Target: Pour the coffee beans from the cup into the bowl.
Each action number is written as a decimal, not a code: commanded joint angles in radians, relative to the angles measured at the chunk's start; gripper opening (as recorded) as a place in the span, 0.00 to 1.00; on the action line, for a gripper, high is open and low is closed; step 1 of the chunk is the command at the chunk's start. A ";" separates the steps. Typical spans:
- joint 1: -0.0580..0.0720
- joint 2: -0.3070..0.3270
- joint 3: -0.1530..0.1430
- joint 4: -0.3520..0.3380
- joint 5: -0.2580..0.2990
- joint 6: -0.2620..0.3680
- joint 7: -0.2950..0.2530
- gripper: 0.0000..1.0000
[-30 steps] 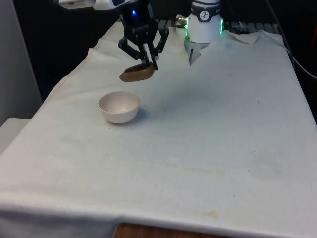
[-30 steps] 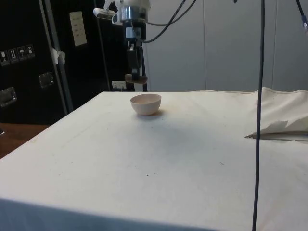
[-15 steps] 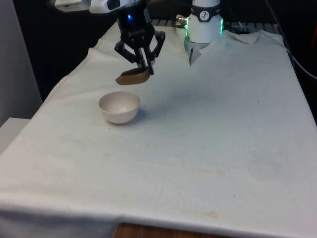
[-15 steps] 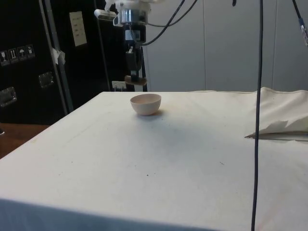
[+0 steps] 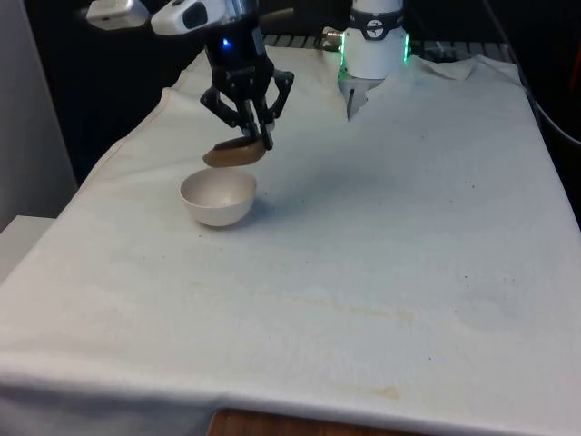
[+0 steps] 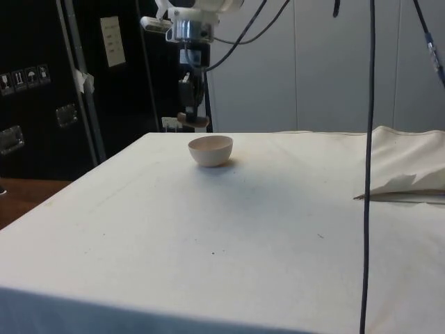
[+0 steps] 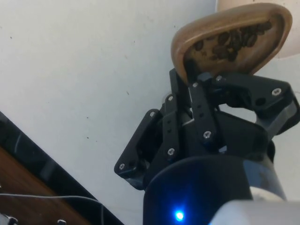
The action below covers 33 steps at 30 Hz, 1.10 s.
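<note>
Both black fingers (image 7: 194,101) are pinched onto the rim of a shallow brown wooden cup (image 5: 233,153), so the gripper (image 5: 251,138) is closed on it, with only the thickness of the cup's wall between the pads. From the fingertips the cup juts out sideways, toward the front view's left, and hangs in the air slightly tipped, its far edge lower than the gripped edge. In the wrist view the cup's hollow (image 7: 230,41) faces the camera, and dark coffee beans (image 7: 232,41) lie bunched inside it, away from the gripped rim and toward the far lip.

Below the fingers and to their left in the front view sits a pale, cream-coloured bowl (image 5: 218,196), upright on the white tablecloth (image 5: 381,236). Cup and bowl do not touch; a small gap of air shows between the cup's underside and the bowl's rim. In the side view the cup (image 6: 192,120) hangs just above the bowl (image 6: 211,150), over its left edge. What shows of the bowl's inside looks bare. A pale curved edge of the bowl (image 7: 224,3) shows past the cup's far lip in the wrist view.
</note>
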<state>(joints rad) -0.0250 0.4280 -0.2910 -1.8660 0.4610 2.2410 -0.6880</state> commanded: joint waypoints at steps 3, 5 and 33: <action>-0.005 0.019 -0.002 0.018 0.033 0.004 -0.002 0.00; -0.005 0.022 -0.004 0.021 0.039 0.004 -0.002 0.00; -0.001 0.056 -0.031 0.042 0.115 0.012 0.081 0.00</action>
<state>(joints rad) -0.0260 0.4810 -0.3230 -1.8230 0.5670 2.2430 -0.6120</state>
